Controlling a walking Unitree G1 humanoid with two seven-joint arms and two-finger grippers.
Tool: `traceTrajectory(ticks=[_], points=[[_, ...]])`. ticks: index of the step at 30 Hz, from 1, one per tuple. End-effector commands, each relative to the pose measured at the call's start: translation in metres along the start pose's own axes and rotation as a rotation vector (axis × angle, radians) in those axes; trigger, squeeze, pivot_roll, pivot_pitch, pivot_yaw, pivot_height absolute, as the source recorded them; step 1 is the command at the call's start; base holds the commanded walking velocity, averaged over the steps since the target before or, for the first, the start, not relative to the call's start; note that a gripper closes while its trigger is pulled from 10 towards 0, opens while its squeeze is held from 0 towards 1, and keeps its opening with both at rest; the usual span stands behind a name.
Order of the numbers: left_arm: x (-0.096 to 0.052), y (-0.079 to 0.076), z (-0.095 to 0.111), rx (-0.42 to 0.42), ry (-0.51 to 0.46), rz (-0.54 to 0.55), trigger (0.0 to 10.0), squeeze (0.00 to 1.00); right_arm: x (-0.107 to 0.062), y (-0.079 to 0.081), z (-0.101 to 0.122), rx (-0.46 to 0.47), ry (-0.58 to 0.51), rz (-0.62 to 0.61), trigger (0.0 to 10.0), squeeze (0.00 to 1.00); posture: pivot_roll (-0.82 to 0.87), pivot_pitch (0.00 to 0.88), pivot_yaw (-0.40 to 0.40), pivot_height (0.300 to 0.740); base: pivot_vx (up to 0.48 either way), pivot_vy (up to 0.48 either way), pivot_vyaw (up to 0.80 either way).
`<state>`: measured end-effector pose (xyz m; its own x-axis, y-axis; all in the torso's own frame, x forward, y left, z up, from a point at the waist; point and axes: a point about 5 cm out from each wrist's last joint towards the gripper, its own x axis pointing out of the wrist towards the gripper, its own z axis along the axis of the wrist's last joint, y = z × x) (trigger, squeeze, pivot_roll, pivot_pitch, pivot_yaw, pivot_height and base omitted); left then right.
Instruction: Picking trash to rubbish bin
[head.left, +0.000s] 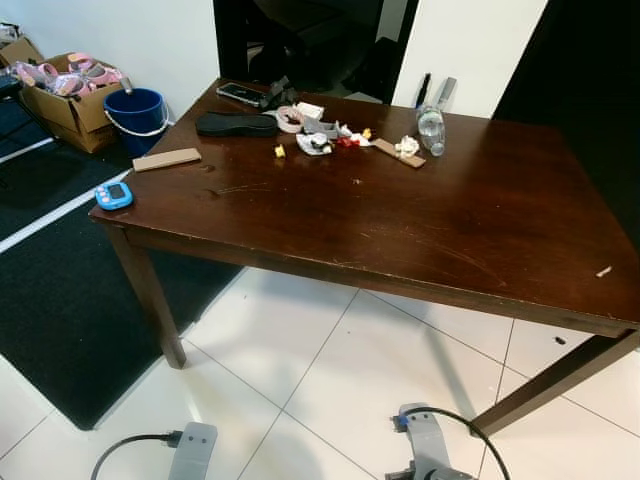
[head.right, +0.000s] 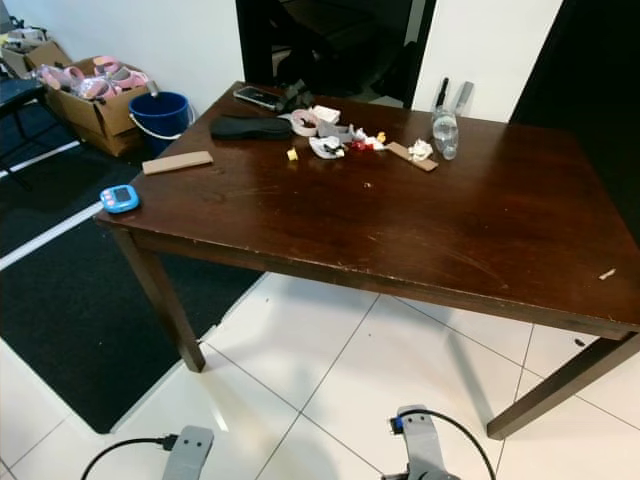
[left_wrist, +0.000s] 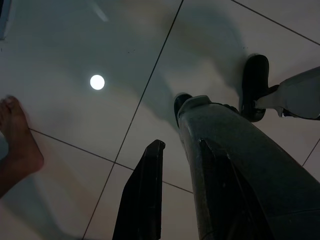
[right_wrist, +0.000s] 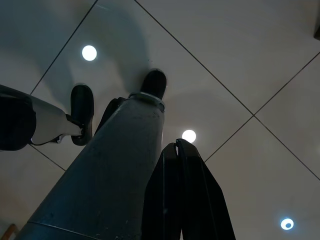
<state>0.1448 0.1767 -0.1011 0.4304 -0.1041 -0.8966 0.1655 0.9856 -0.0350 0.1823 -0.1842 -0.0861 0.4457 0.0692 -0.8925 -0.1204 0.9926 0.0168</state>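
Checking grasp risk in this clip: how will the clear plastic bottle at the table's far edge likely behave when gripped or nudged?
The clear plastic bottle lies on its side, so a nudge would probably roll it. It looks mostly empty, likely light, and its round smooth body may roll or slip.

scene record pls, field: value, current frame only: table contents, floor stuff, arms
surface: dark wooden table, robot standing before it
trash cluster: small scraps and wrappers at the table's far side
bottle: clear plastic bottle lying beside the scraps
black item: flat black case at far left
wooden block: pale block near the left edge
timer: blue gadget on the near-left corner
bin candidate: blue bucket on the floor past the table's left end, next to a cardboard box
left gripper: hanging over floor tiles, open
right gripper: hanging, fingers together
person: bare foot on tiles
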Motion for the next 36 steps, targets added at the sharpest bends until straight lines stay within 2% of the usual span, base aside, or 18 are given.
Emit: traceTrajectory(ticks=[1, 20, 36], points=[[-0.0005, -0.0045, -0.0118, -0.008, 0.044, -0.008, 10.0, 0.0, 0.0002, 0.0016, -0.0033, 0.008, 0.016, 0.005, 10.0, 0.0, 0.09, 0.028, -0.056, 0.74, 0.0, 0.0, 0.0], [-0.0004, -0.0053, -0.0112, -0.003, 0.041, -0.012, 10.0, 0.0, 0.0001, 0.0009, -0.0017, 0.025, 0.01, 0.008, 10.0, 0.0, 0.08, 0.041, -0.052, 0.74, 0.0, 0.0, 0.0], [-0.0003, -0.0082, -0.0139, -0.032, 0.042, -0.014, 10.0, 0.0, 0.0, 0.0011, -0.0025, 0.018, 0.014, 0.013, 10.0, 0.0, 0.09, 0.049, -0.06, 0.74, 0.0, 0.0, 0.0]])
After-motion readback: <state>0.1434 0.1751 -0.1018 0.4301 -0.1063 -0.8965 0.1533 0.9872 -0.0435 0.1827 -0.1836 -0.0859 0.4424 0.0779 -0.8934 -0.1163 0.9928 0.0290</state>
